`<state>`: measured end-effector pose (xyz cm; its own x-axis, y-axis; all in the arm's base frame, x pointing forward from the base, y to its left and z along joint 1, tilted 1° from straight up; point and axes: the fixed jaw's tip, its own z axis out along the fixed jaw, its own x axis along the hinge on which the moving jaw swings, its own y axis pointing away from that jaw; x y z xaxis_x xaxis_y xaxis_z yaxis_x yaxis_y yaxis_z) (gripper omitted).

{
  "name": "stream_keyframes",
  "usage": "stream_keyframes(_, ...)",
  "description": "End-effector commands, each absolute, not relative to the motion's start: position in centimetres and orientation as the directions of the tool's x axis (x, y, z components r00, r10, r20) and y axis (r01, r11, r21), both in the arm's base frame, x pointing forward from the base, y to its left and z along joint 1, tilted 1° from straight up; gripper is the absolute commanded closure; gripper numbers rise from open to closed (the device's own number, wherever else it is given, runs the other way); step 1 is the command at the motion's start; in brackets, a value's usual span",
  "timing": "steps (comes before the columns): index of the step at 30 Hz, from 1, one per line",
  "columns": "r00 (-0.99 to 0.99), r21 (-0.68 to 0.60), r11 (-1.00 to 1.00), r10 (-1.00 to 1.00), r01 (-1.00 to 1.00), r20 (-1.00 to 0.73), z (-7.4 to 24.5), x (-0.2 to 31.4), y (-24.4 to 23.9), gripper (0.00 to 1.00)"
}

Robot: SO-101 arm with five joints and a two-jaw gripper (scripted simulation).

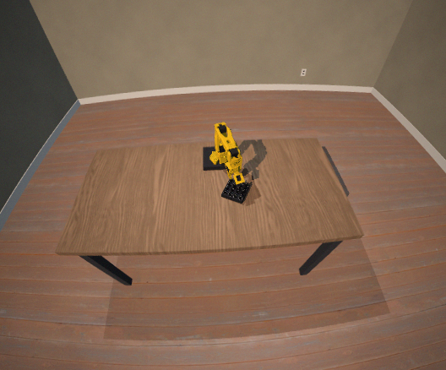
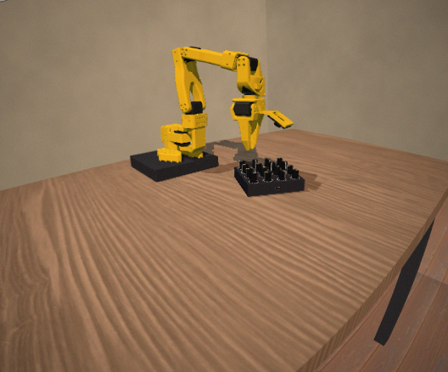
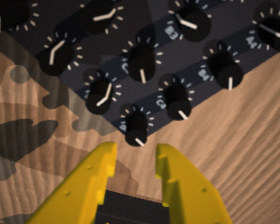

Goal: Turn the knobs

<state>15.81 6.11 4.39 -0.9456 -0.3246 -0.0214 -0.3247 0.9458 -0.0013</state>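
The black knob box [image 2: 272,178] lies on the wooden table, in front of the arm's base; it also shows in the top view [image 1: 236,191]. In the wrist view, knob D4 [image 3: 136,125] sits at the box's near corner, its white pointer aimed toward my jaws. Knob D3 [image 3: 102,92] is up and to the left of it, its pointer aimed up and right. My yellow gripper [image 3: 136,150] points straight down and hovers above the box's edge by D4, touching no knob. Its jaws are open with nothing between them. It also shows in the exterior and top views [image 2: 249,146] [image 1: 238,178].
The arm's black base plate [image 2: 173,163] sits just behind the box. The other knobs, among them C4 [image 3: 177,97] and B4 [image 3: 221,67], stand close around D3 and D4. The table's right edge [image 2: 439,200] is well away from the box.
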Motion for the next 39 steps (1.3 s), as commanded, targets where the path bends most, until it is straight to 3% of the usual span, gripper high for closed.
stream_keyframes(1, -0.953, 0.0, 0.953, -0.302, -0.302, -0.011, 4.4, 15.9, 5.9, 0.91)
stream_keyframes(11, -0.98, 0.0, 0.98, -0.2, -0.2, -0.009, 4.8, 16.8, 4.1, 0.88)
stream_keyframes(23, -0.988, 0.0, 0.988, 0.153, 0.153, -0.004, 6.0, 18.2, -2.4, 0.79)
stream_keyframes(39, -0.807, 0.0, 0.807, 0.59, 0.59, 0.003, 7.6, 15.8, -11.4, 0.66)
